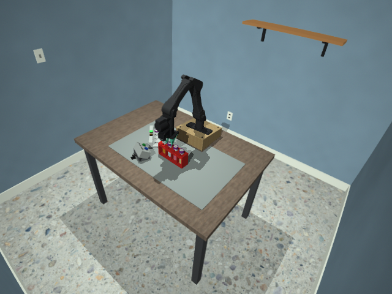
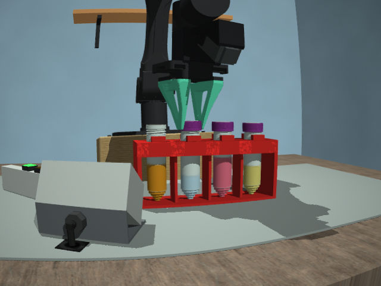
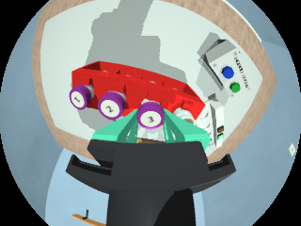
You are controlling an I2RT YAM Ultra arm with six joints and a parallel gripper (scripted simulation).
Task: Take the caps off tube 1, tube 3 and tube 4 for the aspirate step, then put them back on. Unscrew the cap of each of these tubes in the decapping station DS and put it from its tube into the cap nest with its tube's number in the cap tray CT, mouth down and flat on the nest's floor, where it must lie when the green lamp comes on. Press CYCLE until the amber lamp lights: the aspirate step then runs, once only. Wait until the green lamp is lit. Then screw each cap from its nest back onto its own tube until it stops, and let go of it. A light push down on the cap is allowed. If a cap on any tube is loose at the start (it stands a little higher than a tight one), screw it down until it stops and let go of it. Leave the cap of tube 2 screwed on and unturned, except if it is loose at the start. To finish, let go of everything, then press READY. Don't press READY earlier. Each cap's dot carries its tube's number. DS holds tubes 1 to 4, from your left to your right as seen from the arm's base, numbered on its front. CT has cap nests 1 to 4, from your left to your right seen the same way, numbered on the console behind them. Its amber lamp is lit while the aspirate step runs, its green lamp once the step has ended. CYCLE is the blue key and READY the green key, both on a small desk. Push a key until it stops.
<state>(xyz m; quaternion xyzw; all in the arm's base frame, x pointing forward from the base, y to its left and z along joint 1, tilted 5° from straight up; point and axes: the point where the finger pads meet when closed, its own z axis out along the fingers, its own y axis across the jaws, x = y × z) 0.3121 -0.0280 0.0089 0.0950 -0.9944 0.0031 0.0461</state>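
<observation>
The red decapping station (image 2: pixel 205 167) holds four tubes. In the exterior view the leftmost tube (image 2: pixel 156 162), with orange liquid, has bare threads and no cap. The three other tubes carry purple caps. My gripper (image 2: pixel 191 123) stands straight above the second tube from the left, with light blue liquid, and is shut on its purple cap (image 2: pixel 193 125), which sits on the tube. The wrist view shows that cap (image 3: pixel 150 115) between my green fingers, with two more capped tubes (image 3: pixel 111 105) to its left. The green lamp (image 2: pixel 29 167) on the cap tray is lit.
The grey key desk (image 2: pixel 86 203) stands left of the station; its blue key (image 3: pixel 228 73) and green key (image 3: pixel 235 87) show in the wrist view. The white cap tray (image 1: pixel 154 134) lies behind it. The arm stands on a wooden box (image 1: pixel 198 134).
</observation>
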